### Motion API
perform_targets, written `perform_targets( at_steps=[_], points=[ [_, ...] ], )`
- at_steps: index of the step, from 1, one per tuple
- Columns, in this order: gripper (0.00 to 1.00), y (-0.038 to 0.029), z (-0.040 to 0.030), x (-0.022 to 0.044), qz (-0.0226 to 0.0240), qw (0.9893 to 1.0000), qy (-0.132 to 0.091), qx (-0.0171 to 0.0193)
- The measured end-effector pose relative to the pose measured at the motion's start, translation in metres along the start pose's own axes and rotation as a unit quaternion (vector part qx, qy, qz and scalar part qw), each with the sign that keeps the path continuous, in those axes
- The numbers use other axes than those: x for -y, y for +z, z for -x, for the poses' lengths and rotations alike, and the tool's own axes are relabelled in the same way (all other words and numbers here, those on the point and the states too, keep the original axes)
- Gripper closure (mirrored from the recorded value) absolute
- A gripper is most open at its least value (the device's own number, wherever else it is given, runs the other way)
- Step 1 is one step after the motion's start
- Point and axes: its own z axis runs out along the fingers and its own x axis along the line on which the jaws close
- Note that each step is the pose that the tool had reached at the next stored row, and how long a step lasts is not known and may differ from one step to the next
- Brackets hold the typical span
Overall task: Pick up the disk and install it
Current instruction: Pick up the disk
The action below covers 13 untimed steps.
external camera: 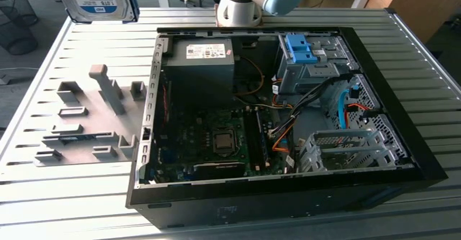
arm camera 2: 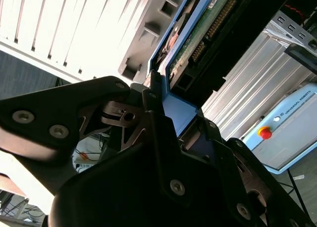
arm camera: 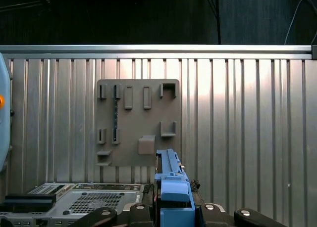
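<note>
The tool (arm camera 2: 166,106) is closed narrow on the disk (arm camera 2: 198,34), its fingers pinching the blue rail so the drive is carried edge-on. In the exterior view the disk (external camera: 97,0) hangs high above the desk (external camera: 86,56), at eleven o'clock from the open computer case (external camera: 288,116). It is off the grey holder board (external camera: 86,121), likely so it clears the case wall. The arm (external camera: 252,0) rises at the case's twelve o'clock, its wrist facing down over the board.
</note>
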Motion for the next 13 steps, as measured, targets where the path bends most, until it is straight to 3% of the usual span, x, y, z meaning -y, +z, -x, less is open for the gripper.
perform_targets(
  at_steps=[4, 10, 13],
  points=[
    [0.64, -0.0001, 0.0001, 0.004, 0.0, 1.0, 0.0, 0.0],
    [0.64, -0.0003, 0.0002, 0.0164, 0.0, 1.0, 0.0, 0.0],
    [0.64, -0.0003, -0.0003, 0.0179, 0.0, 1.0, 0.0, 0.0]
  ],
)
